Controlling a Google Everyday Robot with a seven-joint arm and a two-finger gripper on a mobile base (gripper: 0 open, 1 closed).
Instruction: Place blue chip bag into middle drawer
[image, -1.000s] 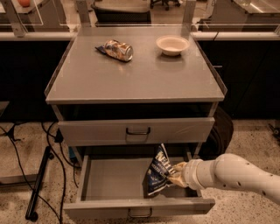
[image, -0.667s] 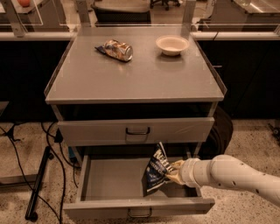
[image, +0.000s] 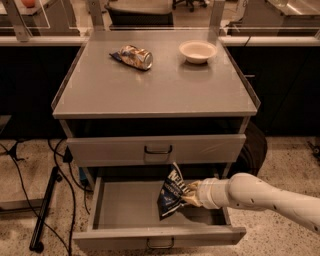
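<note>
While inside drawer (image: 125, 212), bag (image: 171, 197) in claw (image: 191, 194).

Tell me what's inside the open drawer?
The blue chip bag, held upright by the gripper at the right of the middle drawer. The floor under them is hidden.

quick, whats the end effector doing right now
End effector: closed on the blue chip bag, holding it upright inside the open middle drawer, on its right side.
</note>
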